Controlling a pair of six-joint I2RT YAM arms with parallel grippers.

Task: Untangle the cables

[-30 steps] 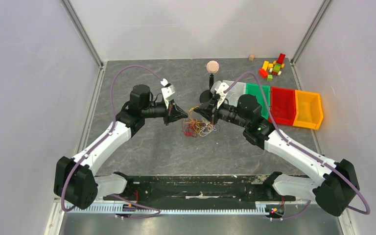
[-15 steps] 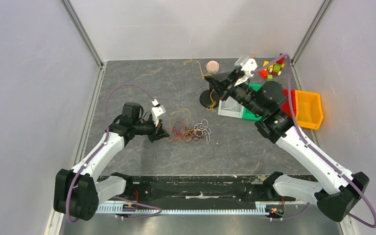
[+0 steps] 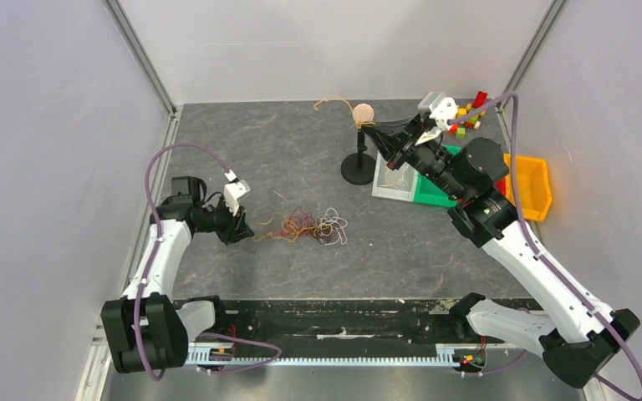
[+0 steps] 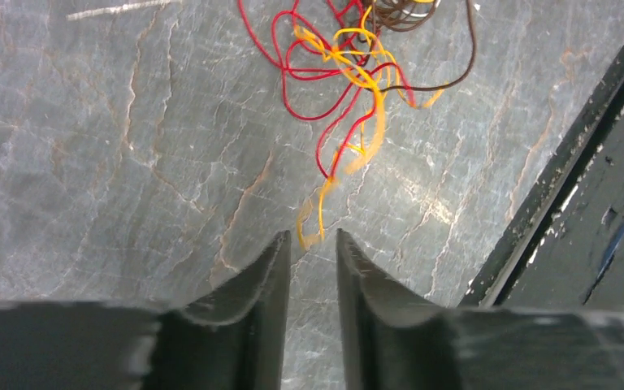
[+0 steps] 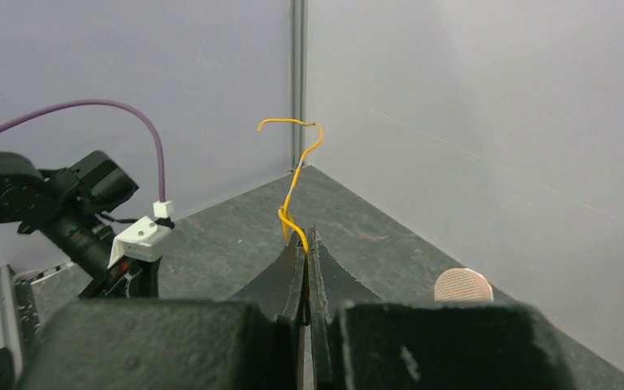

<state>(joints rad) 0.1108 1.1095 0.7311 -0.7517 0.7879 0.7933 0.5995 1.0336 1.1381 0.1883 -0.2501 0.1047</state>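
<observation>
The cables (image 3: 305, 225) lie as a loose tangle of red, orange, white and dark strands on the grey table; in the left wrist view their red loops (image 4: 309, 73) spread ahead of the jaws. My left gripper (image 3: 249, 231) sits low, just left of the tangle. Its jaws (image 4: 313, 238) stand a little apart with bare table between them, and a yellow strand end (image 4: 313, 227) lies right at the tips. My right gripper (image 3: 366, 125) is raised at the back, shut on one yellow cable (image 5: 292, 179) that curls up from its tips (image 5: 306, 237), clear of the tangle.
A small stand with a round pinkish head (image 3: 363, 111) rises on a black base (image 3: 357, 173) beside the right gripper. Green (image 3: 430, 190) and yellow (image 3: 528, 188) bins and loose coloured blocks (image 3: 466, 117) sit at the back right. A black rail (image 3: 343, 313) runs along the near edge.
The right gripper has risen and swung to the back right, pulling one yellow cable out of the tangle. The left gripper has drawn back leftwards, dragged the tangle along, and parted its jaws slightly.
</observation>
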